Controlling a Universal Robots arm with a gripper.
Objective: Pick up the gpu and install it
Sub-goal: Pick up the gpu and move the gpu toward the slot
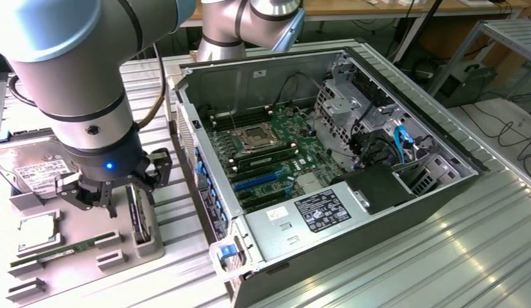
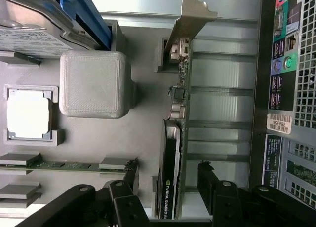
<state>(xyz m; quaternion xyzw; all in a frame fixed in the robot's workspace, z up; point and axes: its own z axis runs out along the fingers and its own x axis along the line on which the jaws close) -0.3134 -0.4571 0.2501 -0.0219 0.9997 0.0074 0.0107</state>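
The gpu [image 2: 171, 153] stands on its long edge in a slot of the grey parts tray [image 2: 143, 118], its pale metal bracket [image 2: 190, 19] at the far end. It is a thin dark card with an Nvidia label. My gripper [image 2: 169, 180] is open and hangs right above the card's near end, with one dark finger [image 2: 131, 173] on each side and a gap between each finger and the card. In the exterior view the gripper [image 1: 119, 197] is low over the tray, at the gpu [image 1: 139, 218], to the left of the open computer case [image 1: 334, 160].
The tray also holds a hard drive [image 1: 29, 170], a processor chip [image 1: 38, 231] and a green memory stick [image 1: 64, 251]. A grey block [image 2: 96, 84] stands beside the gpu. Blue expansion slots [image 1: 258, 183] lie on the case's motherboard. The case's rear panel [image 2: 289, 89] is close by.
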